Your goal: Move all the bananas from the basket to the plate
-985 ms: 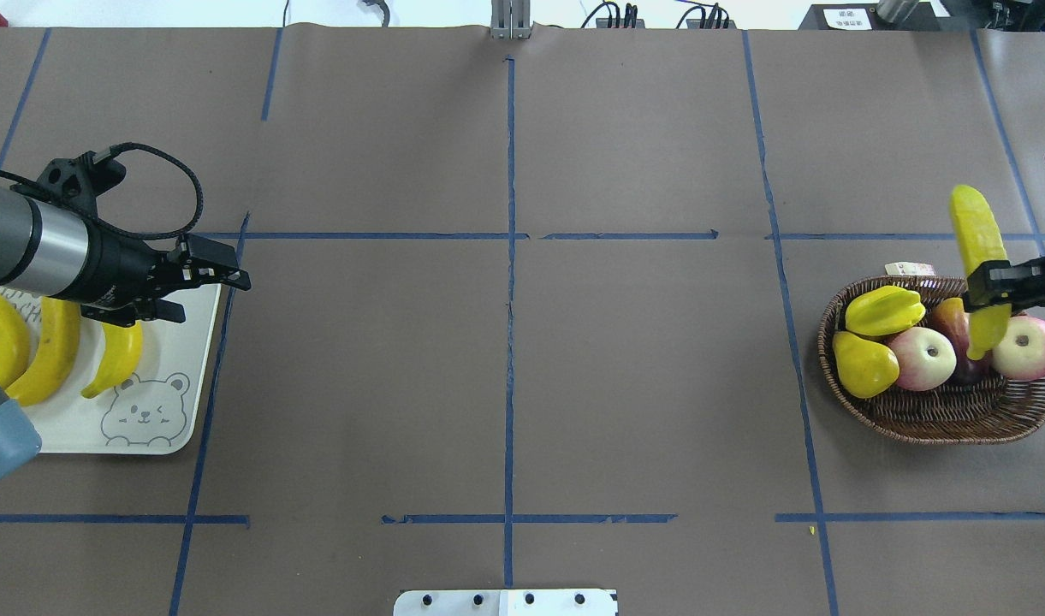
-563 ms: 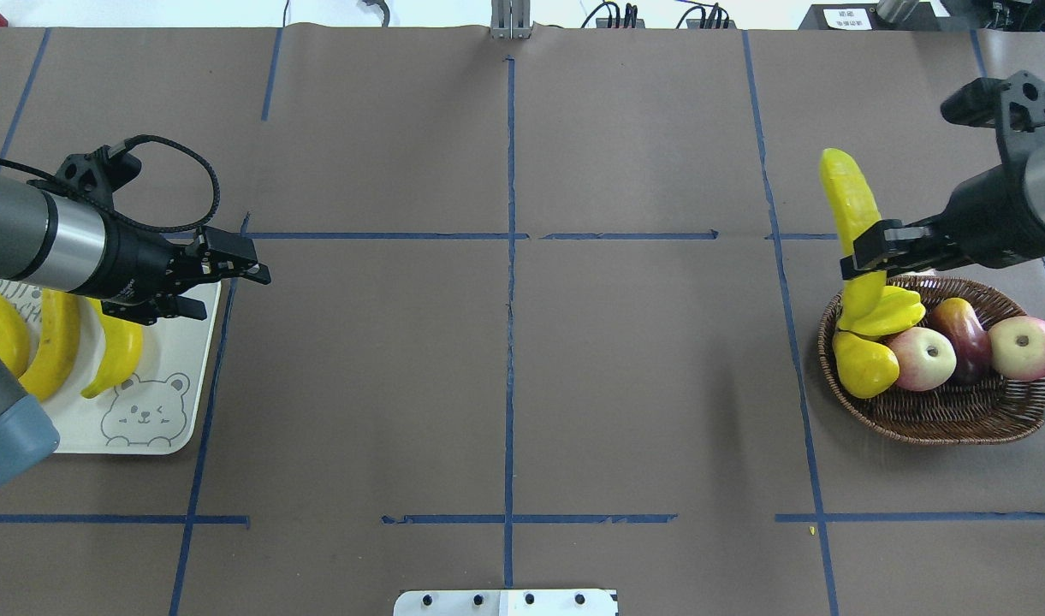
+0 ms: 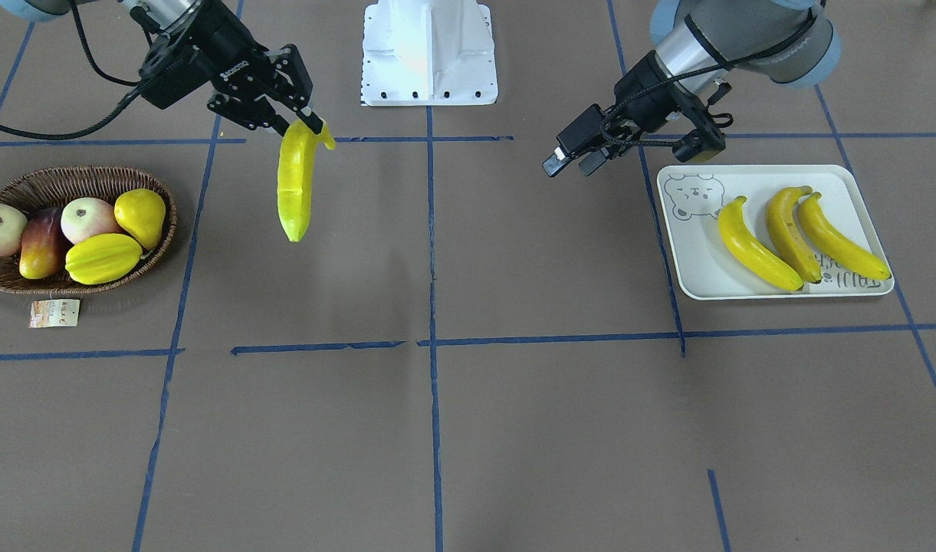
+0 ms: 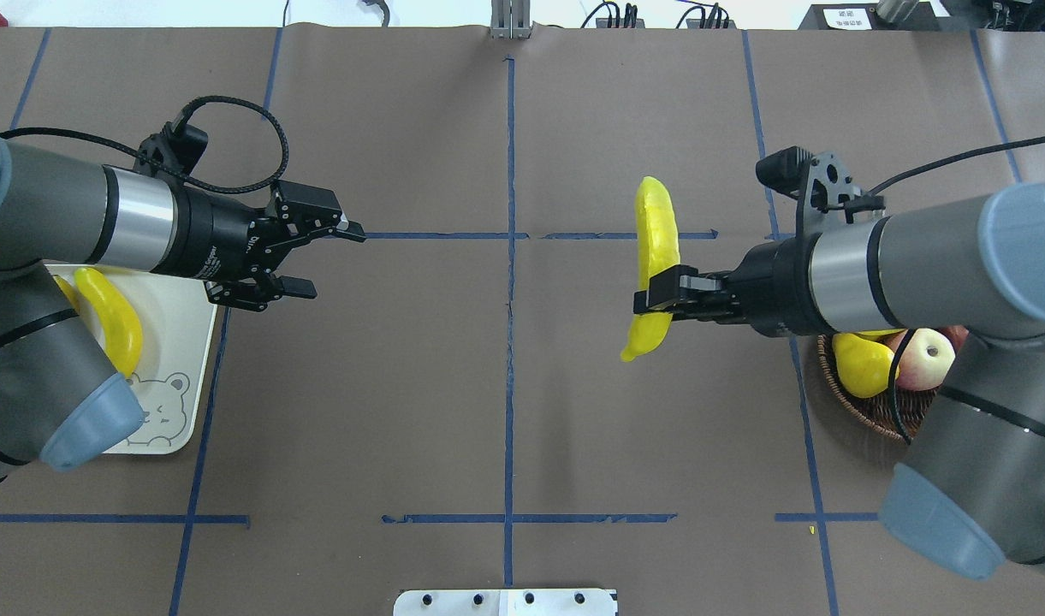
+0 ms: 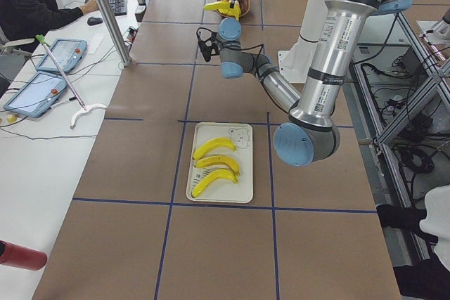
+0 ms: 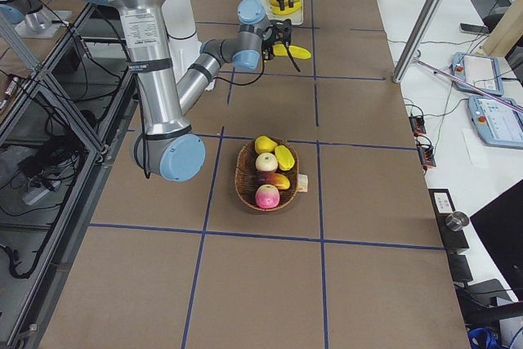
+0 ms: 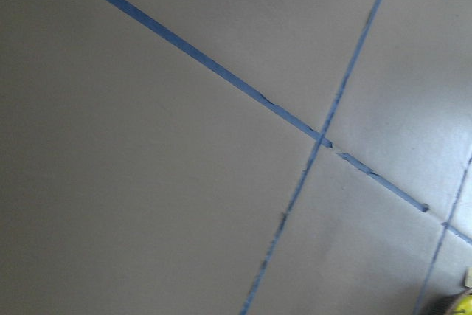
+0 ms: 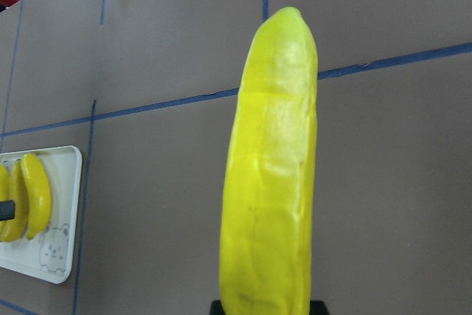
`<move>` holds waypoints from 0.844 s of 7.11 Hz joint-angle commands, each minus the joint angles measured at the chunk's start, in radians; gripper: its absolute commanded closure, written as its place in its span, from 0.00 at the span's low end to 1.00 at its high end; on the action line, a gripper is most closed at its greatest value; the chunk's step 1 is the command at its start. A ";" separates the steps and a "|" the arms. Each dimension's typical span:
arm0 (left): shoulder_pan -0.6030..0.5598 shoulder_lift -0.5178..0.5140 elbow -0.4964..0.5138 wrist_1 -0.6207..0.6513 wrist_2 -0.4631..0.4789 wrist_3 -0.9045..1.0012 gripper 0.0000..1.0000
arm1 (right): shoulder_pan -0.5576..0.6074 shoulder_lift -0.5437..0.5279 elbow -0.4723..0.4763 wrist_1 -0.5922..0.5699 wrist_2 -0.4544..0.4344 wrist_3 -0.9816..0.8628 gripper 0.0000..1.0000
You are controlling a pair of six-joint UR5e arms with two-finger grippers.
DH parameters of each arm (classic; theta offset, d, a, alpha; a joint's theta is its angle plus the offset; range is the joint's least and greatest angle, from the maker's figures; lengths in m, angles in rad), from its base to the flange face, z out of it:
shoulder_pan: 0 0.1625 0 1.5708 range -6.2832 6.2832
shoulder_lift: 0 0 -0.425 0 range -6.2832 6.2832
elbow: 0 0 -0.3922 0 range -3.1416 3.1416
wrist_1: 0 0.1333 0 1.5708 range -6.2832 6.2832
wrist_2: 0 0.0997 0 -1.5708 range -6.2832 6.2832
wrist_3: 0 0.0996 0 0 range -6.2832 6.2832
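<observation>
On my overhead feed the plate (image 4: 188, 342) sits at 9 o'clock on the counter (image 4: 402, 385). Three bananas (image 3: 789, 234) lie side by side on it. Its grey bear face (image 3: 686, 192) is clear, but the grey lettering (image 3: 839, 280) beside the bananas is partly covered and I can't read it. The left gripper (image 4: 338, 263) hangs just past the plate's edge, pointing to 3 o'clock, spread wide and empty. Right of the centre tape line (image 4: 510, 385), the right gripper (image 4: 656, 302) points to 9 o'clock. It is clamped on the fourth banana (image 4: 656, 227) near its stem end, and the fruit runs from 12 to 6 above the counter. At 3 o'clock the basket (image 3: 77, 175) holds apples (image 3: 84, 218), a pear (image 3: 139, 215) and a starfruit (image 3: 103, 258). Its paper tag (image 3: 54, 313) is too small to read.
</observation>
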 commanded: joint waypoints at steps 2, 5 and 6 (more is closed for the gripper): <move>0.035 -0.092 0.061 -0.146 0.016 -0.093 0.00 | -0.146 0.016 -0.021 0.169 -0.090 0.041 0.99; 0.155 -0.155 0.082 -0.145 0.134 -0.093 0.00 | -0.239 0.119 -0.083 0.209 -0.180 0.047 0.99; 0.167 -0.192 0.098 -0.143 0.134 -0.096 0.00 | -0.243 0.127 -0.089 0.209 -0.184 0.047 0.99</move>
